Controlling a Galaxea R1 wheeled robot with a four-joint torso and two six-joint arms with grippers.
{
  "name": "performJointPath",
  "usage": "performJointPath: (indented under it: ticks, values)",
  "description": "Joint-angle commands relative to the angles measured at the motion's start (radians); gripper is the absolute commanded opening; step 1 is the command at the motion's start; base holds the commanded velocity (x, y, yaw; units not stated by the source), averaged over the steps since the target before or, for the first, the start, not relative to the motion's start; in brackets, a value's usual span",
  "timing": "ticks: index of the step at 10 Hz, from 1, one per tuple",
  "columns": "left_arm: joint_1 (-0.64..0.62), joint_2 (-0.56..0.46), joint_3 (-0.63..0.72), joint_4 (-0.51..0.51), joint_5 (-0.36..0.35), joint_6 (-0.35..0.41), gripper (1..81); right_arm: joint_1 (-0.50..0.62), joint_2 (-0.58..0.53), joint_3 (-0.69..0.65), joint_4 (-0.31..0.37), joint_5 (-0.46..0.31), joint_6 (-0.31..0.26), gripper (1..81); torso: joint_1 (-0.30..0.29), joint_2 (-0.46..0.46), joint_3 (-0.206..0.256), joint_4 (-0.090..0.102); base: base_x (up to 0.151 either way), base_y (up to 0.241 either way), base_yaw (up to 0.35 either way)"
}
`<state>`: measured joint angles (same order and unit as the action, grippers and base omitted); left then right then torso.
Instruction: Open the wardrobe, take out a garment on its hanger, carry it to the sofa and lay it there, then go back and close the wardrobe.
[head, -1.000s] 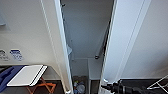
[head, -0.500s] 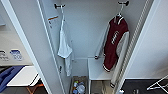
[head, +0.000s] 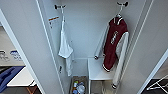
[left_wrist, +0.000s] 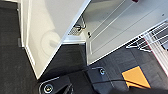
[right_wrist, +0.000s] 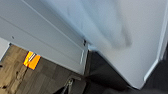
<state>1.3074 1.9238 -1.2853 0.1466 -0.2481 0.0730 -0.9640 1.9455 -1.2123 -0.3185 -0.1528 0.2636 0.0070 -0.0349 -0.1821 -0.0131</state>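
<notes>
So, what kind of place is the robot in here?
Probably an indoor room, such as a bedroom or a mock-up home: an open white wardrobe holds a dark red jacket and a white shirt on hangers, and the floor is dark carpet.

The floor (left_wrist: 15, 62) is dark grey carpet, with an orange patch (left_wrist: 136, 76) set into it. Elsewhere wood-look flooring (right_wrist: 15, 67) shows, also with an orange patch (right_wrist: 32, 60). A white wire rack (left_wrist: 152, 37) stands on the carpet. At the left, a white table (head: 21, 78) stands beside something blue (head: 7, 77). Light is even and soft.
</notes>
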Motion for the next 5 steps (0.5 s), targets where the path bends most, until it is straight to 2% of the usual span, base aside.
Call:
performJointPath:
  ticks: [1,3,5]
  values:
    - [0.065,0.113,-0.172,0.01,-0.071,-0.012,81.1,0.011,0.061,-0.338,0.068,-0.079,0.097,81.1,0.0,0.0,0.0,0.0,0.0,0.0,0.0]
    - [0.094,0.233,-0.31,-0.019,-0.062,-0.021,81.1,-0.075,0.189,-0.496,0.078,-0.077,0.118,81.1,-0.003,-0.001,0.0,0.0,0.0,0.0,0.0]
    - [0.129,0.346,-0.46,-0.019,-0.056,-0.051,81.1,-0.147,0.282,-0.579,0.105,-0.068,0.12,81.1,-0.003,-0.001,0.0,0.0,0.0,0.0,0.0]
